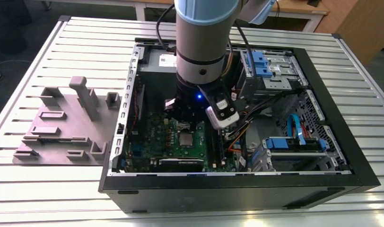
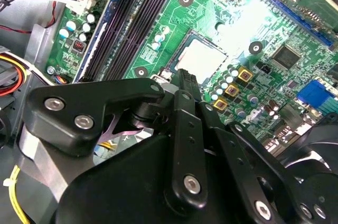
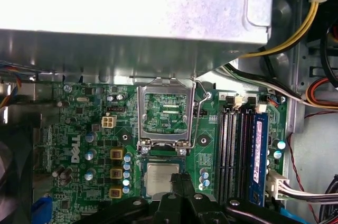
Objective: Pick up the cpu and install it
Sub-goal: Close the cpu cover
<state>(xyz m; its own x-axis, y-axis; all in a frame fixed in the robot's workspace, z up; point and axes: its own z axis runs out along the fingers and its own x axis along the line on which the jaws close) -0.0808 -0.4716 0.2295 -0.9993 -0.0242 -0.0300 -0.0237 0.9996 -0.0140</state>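
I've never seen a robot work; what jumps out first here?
A thick grey arm plunges into an open computer case on a slatted table. In the first wrist view its gripper hangs just over the silvery cpu, set in the green motherboard, with the metal frame flipped open beside it.

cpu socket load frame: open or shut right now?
Open. In the first wrist view the metal frame stands flipped up, and the cpu lies uncovered beside it.

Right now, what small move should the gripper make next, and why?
Probably a short move sideways, to the right in the exterior view: the cpu looks seated flat beside the flipped-open socket frame, and the gripper hovers right above it.
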